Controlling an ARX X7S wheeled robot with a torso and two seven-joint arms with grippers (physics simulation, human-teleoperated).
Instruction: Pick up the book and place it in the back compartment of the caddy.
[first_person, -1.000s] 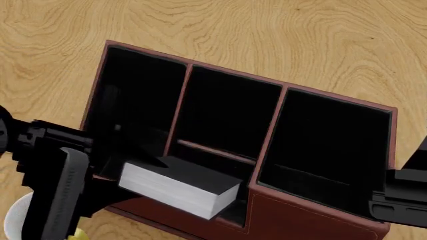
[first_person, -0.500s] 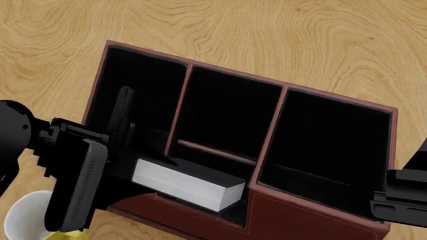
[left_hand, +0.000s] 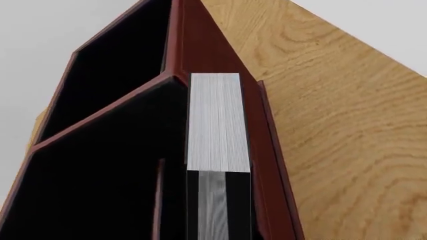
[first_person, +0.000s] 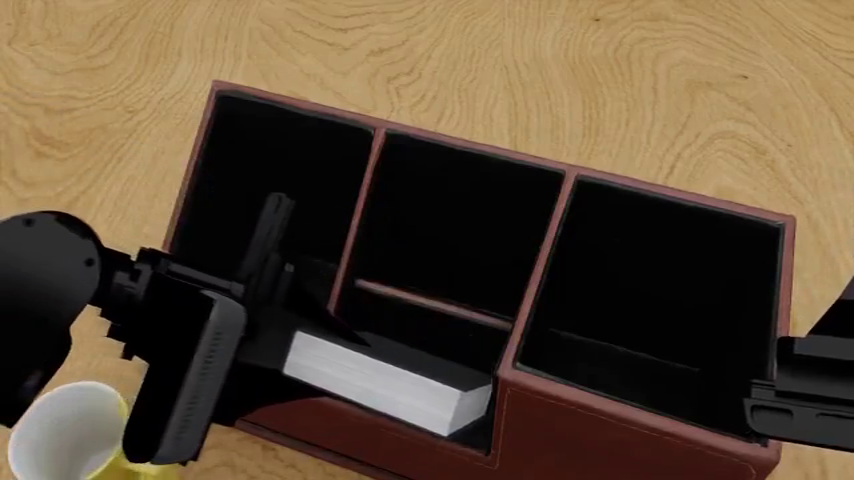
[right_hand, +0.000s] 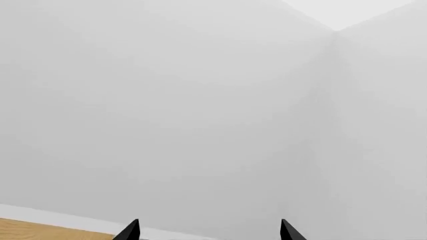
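Observation:
The book (first_person: 380, 378), black with white page edges, lies tilted over the caddy's (first_person: 627, 430) low near wall. It is partly inside the back compartment (first_person: 447, 325), on the near side of the short cross divider. My left gripper (first_person: 287, 320) is shut on the book's left end, one finger sticking up over the left cell. In the left wrist view the book's pages (left_hand: 217, 125) run straight out between the black fingers (left_hand: 193, 215), beside the caddy's red-brown wall (left_hand: 200, 45). My right gripper (right_hand: 209, 232) is open and empty, off the caddy's right corner (first_person: 787, 415).
A white mug (first_person: 60, 435) with yellow at its base stands on the wooden table (first_person: 601, 70) just left of the caddy's near corner, under my left arm. The caddy's other cells look black inside. The right wrist view faces a pale wall.
My left arm has moved right and forward with the book. The book has sunk lower into the near middle cell and shifted a little right. The right arm has not moved.

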